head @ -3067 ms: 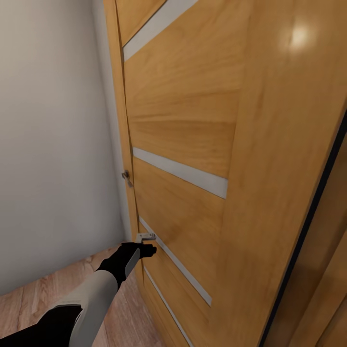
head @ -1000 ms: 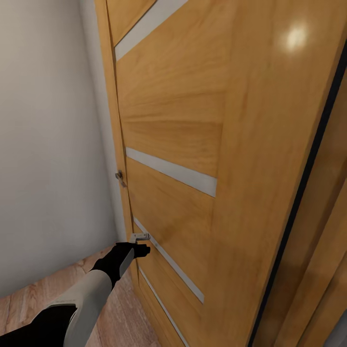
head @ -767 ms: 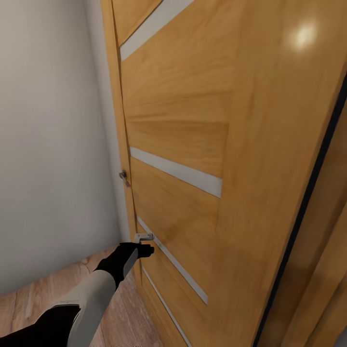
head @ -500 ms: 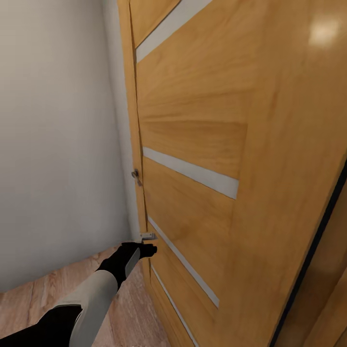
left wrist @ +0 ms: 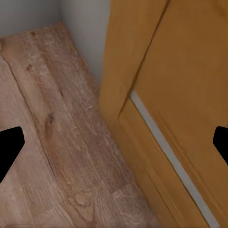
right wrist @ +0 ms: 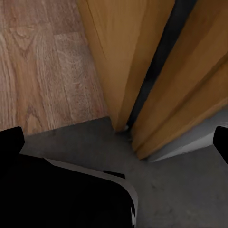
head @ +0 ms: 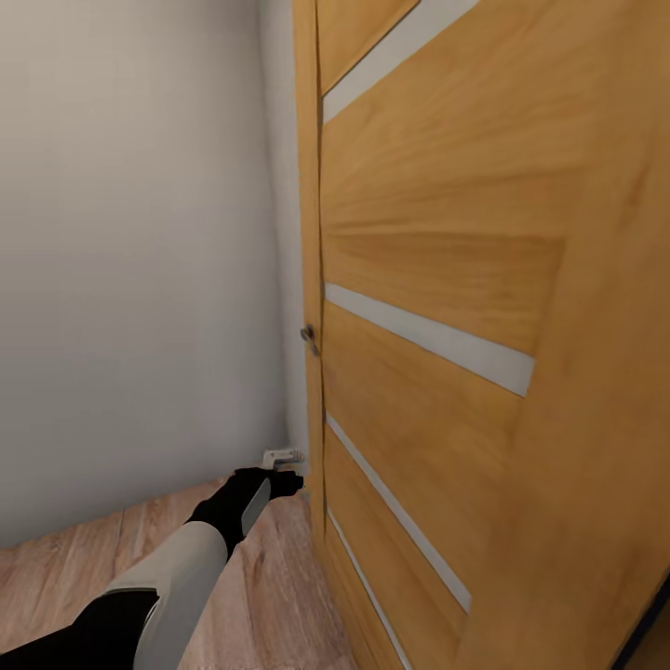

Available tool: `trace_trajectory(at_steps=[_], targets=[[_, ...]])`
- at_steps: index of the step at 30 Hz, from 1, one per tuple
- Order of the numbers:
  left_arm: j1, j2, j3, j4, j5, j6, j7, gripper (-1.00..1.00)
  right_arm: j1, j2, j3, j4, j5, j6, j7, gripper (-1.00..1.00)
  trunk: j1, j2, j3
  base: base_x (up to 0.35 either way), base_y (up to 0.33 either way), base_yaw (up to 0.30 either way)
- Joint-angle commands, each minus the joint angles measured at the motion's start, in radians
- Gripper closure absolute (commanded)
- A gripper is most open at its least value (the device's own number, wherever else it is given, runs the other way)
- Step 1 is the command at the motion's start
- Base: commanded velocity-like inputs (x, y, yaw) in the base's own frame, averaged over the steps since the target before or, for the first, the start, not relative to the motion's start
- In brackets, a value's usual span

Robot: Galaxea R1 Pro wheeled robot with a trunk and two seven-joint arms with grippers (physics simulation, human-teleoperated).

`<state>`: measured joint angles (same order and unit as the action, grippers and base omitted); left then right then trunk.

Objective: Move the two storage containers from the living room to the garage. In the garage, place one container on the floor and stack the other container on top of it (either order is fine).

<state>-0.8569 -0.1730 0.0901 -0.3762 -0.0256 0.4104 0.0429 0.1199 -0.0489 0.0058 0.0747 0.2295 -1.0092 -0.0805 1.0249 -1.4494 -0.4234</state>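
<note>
Close ahead of us stands a tall wooden door (head: 484, 279), honey-coloured with pale horizontal strips set into it, taking up the right part of the head view. Its far edge runs down beside a plain white wall (head: 140, 261), and a small metal latch (head: 308, 337) shows on that edge at about mid height. Below, a light wood plank floor (head: 270, 596) meets the wall and the door's foot.

Our left arm reaches forward over the planks, white forearm sleeve leading to a black wrist, and our left gripper (head: 284, 470) hangs just beside the door's lower edge, near the corner where wall and door meet. Whether it touches the wood we cannot tell. From the left wrist view we see the two dark fingertips (left wrist: 9, 149) set wide apart at the picture's two sides, with nothing between them but floor planks and the door's lower panel, so the gripper is released and empty.

From the right wrist view, our right gripper (right wrist: 114, 142) likewise has its dark fingertips (right wrist: 10, 140) spread to either side and nothing held. It looks down on the foot of the door leaf, a dark gap beside it, and a second wooden edge past that gap. Under them the planks give way to dark grey concrete (right wrist: 190, 194), and part of our own dark body with a pale rim sits low in that picture.
</note>
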Motion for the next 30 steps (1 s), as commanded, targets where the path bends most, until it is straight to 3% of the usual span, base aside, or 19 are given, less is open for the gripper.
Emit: trace_trajectory(at_steps=[1, 2, 4, 6, 9, 10, 16, 17, 18, 23, 25, 27, 30], targets=[[0.001, -0.002, 0.008, 0.002, -0.003, 0.000, 0.001, -1.00, 0.000, 0.000, 0.000, 0.001, 0.009, -0.003, -0.008, -1.00, 0.000, -0.001, -0.001, 0.000, 0.000, 0.295], [0.003, -0.002, 0.008, 0.013, -0.003, -0.011, 0.001, -1.00, 0.000, 0.000, 0.000, 0.001, 0.009, -0.003, -0.008, -1.00, 0.000, -0.001, -0.001, 0.000, 0.000, 0.295], [0.008, 0.004, 0.008, 0.122, -0.002, -0.078, 0.002, -1.00, 0.000, 0.000, 0.000, 0.001, 0.010, -0.003, -0.008, -1.00, 0.000, -0.001, -0.001, 0.000, 0.000, 0.295], [0.011, 0.028, 0.008, 0.299, -0.002, -0.215, 0.005, -1.00, 0.000, 0.000, 0.000, 0.001, 0.010, -0.003, -0.008, -1.00, 0.000, -0.001, -0.001, 0.000, 0.000, 0.295], [0.053, 0.042, 0.008, 0.394, -0.002, -0.388, 0.015, -1.00, 0.000, 0.000, 0.000, 0.001, 0.010, -0.003, -0.008, -1.00, 0.000, -0.001, -0.001, 0.000, 0.000, 0.295], [0.104, 0.045, 0.008, 0.417, -0.002, -0.452, 0.031, -1.00, 0.000, 0.000, 0.000, 0.001, 0.010, -0.003, -0.008, -1.00, 0.000, -0.001, -0.001, 0.000, 0.000, 0.295], [0.315, 0.048, 0.007, 0.452, -0.002, -0.655, 0.110, -1.00, 0.000, 0.000, 0.000, 0.001, 0.008, -0.003, -0.008, -1.00, 0.000, -0.001, -0.001, 0.000, 0.000, 0.295], [0.445, 0.049, 0.007, 0.457, -0.002, -0.785, 0.125, -1.00, 0.000, 0.000, -0.001, 0.001, 0.006, -0.003, -0.008, -1.00, 0.000, -0.001, -0.001, 0.000, 0.000, 0.295], [0.492, 0.049, 0.007, 0.458, -0.002, -0.813, 0.128, -1.00, 0.000, 0.000, -0.001, 0.001, 0.006, -0.003, -0.008, -1.00, 0.000, -0.001, -0.001, 0.000, 0.000, 0.295], [0.609, 0.051, 0.007, 0.459, -0.003, -0.951, 0.163, -1.00, 0.000, 0.000, -0.001, 0.000, 0.005, -0.002, -0.008, -1.00, 0.000, -0.001, -0.001, 0.000, 0.000, 0.295], [0.664, 0.052, 0.007, 0.459, -0.005, -1.040, 0.214, -1.00, 0.000, 0.000, -0.001, 0.001, 0.005, -0.002, -0.008, -1.00, 0.000, -0.001, -0.001, 0.000, 0.000, 0.295], [0.728, 0.054, 0.007, 0.460, -0.007, -1.176, 0.274, -1.00, 0.000, 0.000, -0.001, 0.000, 0.004, -0.002, -0.009, -1.00, 0.000, -0.001, -0.001, 0.000, 0.000, 0.295], [0.764, 0.060, 0.007, 0.460, -0.009, -1.275, 0.293, -1.00, 0.000, 0.000, -0.001, 0.000, 0.003, -0.002, -0.010, -1.00, 0.000, -0.001, -0.001, 0.000, 0.000, 0.295]])
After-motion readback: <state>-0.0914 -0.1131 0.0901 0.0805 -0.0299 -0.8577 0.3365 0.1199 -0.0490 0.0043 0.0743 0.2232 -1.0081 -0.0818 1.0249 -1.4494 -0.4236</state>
